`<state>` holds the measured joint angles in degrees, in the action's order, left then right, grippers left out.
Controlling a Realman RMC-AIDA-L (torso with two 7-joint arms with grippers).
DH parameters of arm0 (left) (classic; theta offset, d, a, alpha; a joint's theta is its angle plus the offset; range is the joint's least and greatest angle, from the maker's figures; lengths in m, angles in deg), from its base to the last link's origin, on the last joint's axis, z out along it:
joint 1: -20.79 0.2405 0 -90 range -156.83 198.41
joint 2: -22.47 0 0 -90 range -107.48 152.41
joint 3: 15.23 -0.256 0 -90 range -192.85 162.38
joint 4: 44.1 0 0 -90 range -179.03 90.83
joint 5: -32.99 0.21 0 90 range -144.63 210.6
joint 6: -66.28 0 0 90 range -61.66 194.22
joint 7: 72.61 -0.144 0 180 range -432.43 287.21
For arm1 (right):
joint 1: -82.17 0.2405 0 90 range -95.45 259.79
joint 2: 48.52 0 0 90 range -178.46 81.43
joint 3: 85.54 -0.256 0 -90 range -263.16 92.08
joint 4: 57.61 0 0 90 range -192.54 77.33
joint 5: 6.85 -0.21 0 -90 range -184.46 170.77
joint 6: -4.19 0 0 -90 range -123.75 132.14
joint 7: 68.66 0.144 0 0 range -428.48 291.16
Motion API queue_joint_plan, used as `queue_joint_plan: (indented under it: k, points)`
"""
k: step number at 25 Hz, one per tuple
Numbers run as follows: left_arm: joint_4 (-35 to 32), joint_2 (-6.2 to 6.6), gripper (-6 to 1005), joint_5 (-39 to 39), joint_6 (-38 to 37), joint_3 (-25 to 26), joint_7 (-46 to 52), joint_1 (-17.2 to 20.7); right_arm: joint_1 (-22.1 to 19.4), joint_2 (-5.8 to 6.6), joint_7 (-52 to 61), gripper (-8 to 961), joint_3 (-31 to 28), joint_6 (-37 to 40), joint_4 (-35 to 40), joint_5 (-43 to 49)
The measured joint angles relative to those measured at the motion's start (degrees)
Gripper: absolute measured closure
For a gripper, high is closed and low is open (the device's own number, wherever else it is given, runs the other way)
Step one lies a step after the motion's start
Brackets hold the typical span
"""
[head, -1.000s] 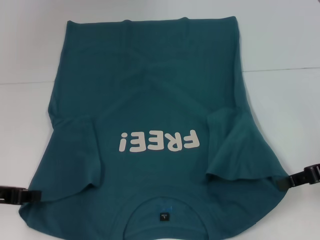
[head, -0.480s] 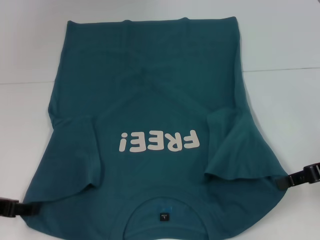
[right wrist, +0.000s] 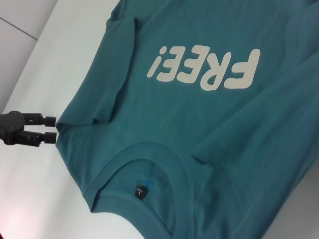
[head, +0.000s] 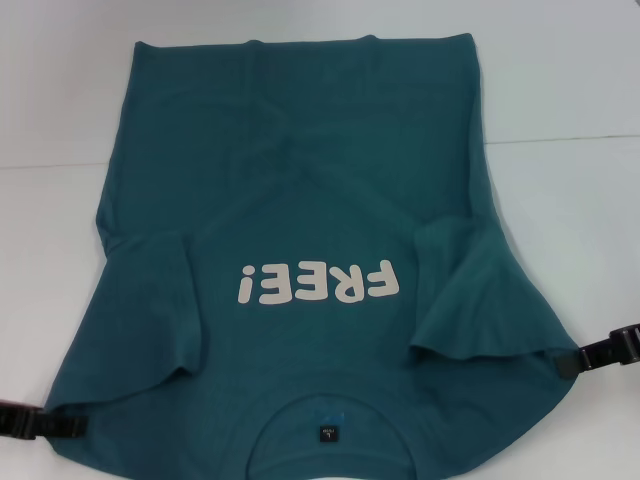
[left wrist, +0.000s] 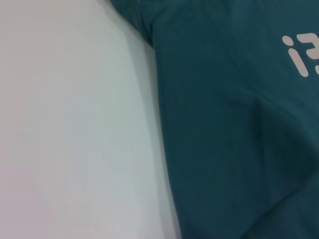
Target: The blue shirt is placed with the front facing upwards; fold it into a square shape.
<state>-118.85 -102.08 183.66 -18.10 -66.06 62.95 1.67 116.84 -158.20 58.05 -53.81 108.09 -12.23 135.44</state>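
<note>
The blue shirt (head: 300, 200) lies spread on the white table, front up. Its off-white "FREE!" print (head: 318, 283) reads upside down in the head view. The round neck with a small dark label (head: 327, 434) is on the side nearest me. Both short sleeves are folded in over the body. My left gripper (head: 80, 426) sits low at the near left, by the left sleeve's outer edge. In the right wrist view the left gripper (right wrist: 55, 129) is open, fingertips level with the cloth's edge. My right gripper (head: 566, 364) holds the right sleeve's outer corner. The left wrist view holds only shirt cloth (left wrist: 239, 124) and table.
The white table (head: 570, 220) shows on both sides of the shirt and beyond its hem. A thin seam line (head: 560, 138) crosses the table behind the shirt's middle.
My left gripper has moved down toward the near edge and now reaches in to the sleeve's edge. The right gripper and the shirt have barely shifted.
</note>
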Motion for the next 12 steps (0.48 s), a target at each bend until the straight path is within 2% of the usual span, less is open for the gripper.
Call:
queue_joint_plan:
  k: [6,8,12]
  points:
    - [3.5,0.52,92,0.0,1.5,2.3,1.5,-1.3,0.1,-0.02,0.1,917,0.0,0.3,0.0,0.0]
    - [4.8,0.72,162,0.0,1.7,4.0,1.8,-1.9,0.1,-0.06,0.1,917,0.0,0.4,0.0,0.0]
    - [4.8,0.71,305,0.1,1.6,4.2,2.2,-2.0,0.2,-0.09,0.1,916,0.0,0.5,0.1,0.0]
